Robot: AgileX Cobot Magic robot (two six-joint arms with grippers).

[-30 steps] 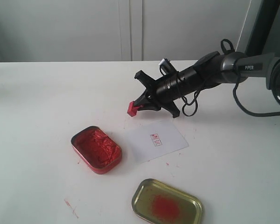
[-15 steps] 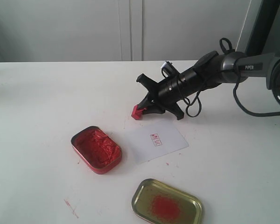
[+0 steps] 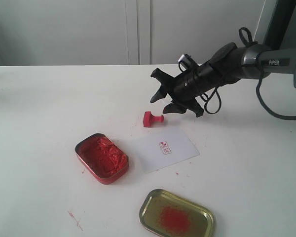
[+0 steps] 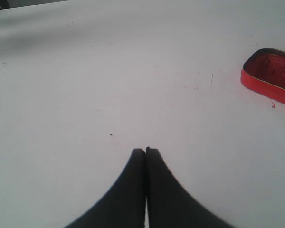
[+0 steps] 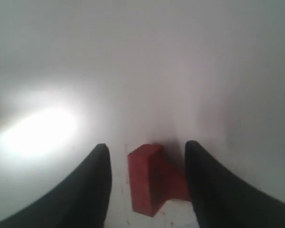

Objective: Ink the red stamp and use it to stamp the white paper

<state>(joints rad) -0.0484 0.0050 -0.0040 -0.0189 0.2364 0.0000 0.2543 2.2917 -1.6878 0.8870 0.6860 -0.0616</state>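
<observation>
Right gripper [image 3: 160, 104] with jaws apart just above the red stamp [image 3: 152, 119], stamp free and lying on its side on the table [image 3: 49, 98] just beside the white paper [image 3: 165, 148], ink tin [image 3: 101, 158] close by, left gripper [image 4: 146, 152] fingers pressed together over the table

Blurred right wrist view: a finger [image 5: 218, 194] hides part of the red stamp [image 5: 146, 183]. The left wrist view's edge cuts off the red ink tin [image 4: 271, 76]. The imprint [image 3: 164, 147] on the white paper [image 3: 183, 140] is unreadably small
</observation>
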